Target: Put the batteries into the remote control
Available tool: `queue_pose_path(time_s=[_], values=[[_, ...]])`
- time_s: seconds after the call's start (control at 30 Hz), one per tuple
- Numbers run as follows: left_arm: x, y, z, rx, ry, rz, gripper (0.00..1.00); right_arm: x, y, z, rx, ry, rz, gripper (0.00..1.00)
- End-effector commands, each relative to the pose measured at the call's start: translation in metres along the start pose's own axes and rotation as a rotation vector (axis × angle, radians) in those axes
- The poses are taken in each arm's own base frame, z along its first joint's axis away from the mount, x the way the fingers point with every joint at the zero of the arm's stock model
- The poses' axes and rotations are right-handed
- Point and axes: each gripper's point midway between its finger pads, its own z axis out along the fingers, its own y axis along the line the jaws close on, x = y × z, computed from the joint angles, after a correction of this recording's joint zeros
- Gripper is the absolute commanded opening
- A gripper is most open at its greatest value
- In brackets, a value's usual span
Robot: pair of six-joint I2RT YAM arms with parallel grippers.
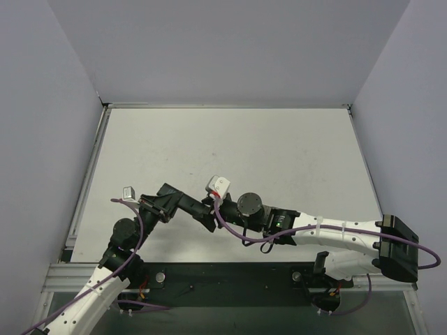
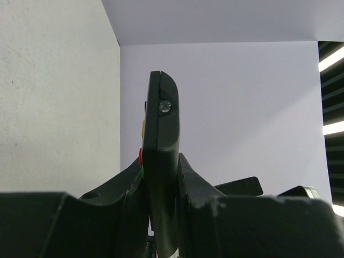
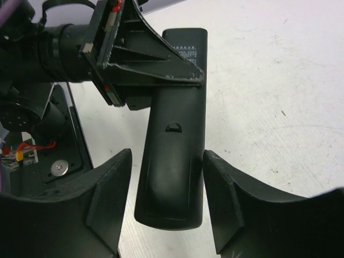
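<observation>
My left gripper [image 2: 160,166] is shut on the remote control [image 2: 161,134], a slim black bar seen edge-on, with red and green buttons showing at its left side. In the right wrist view the remote control [image 3: 174,156] shows its back, held off the table with its cover panel [image 3: 172,177] in place below a small notch. My right gripper [image 3: 167,152] is open and straddles the remote's free end, with a gap on the left side only. The left gripper's finger [image 3: 161,67] clamps the remote farther up. In the top view both grippers meet near the table's front, left [image 1: 183,202] and right [image 1: 209,213]. The batteries are out of view.
The white table [image 1: 230,146] stretches behind the arms, walled in by pale panels on three sides. A dark base plate [image 1: 230,276] with bolts runs along the near edge, and purple cables loop off both arms.
</observation>
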Motion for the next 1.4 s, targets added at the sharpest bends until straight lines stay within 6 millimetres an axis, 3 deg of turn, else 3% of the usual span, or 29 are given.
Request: queue_pose_path(time_s=[0.0, 0.3, 0.5, 0.73, 1.07, 1.37], values=[[0.0, -0.009, -0.002, 0.091, 0.002, -0.033, 0.0, -0.015, 0.001, -0.003, -0.008, -0.009, 0.014, 0.52], [0.0, -0.005, -0.001, 0.084, 0.0, 0.029, 0.0, -0.06, -0.002, -0.019, -0.003, -0.054, 0.141, 0.67], [0.005, -0.008, -0.001, 0.11, 0.029, 0.063, 0.0, -0.072, -0.01, -0.025, -0.007, -0.041, 0.365, 0.77], [0.009, -0.026, -0.001, 0.185, 0.045, 0.101, 0.0, -0.056, -0.027, -0.016, 0.03, 0.046, 0.626, 0.79], [0.012, -0.04, -0.001, 0.229, 0.054, 0.139, 0.0, -0.05, -0.008, -0.003, -0.15, 0.093, 0.818, 0.74], [0.011, -0.047, -0.003, 0.256, 0.047, 0.138, 0.0, -0.042, -0.011, -0.002, -0.177, 0.091, 0.889, 0.65]])
